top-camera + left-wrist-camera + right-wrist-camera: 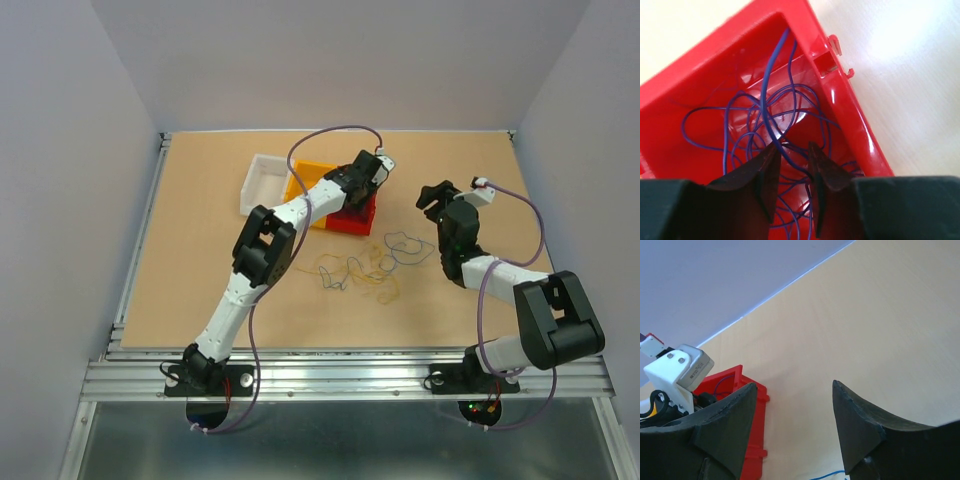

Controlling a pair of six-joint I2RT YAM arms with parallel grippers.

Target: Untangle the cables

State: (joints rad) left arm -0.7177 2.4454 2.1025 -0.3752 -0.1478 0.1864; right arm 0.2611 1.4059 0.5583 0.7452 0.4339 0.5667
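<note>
Cables [368,268] in yellow and blue, we note, lie loose on tabletop [200,230] left of right gripper [795,390], nearer the bases | right gripper spread wide, empty | left gripper [793,150] narrowly apart over red bin [855,110], blue strands [764,95] coiled beneath, one passing between its jaws

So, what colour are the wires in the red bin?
The wires are blue-purple; left wrist view best.

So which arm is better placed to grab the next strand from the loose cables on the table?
Probably right: the right gripper is open, empty and near the loose cables; the left gripper is over the red bin's blue wires.
</note>
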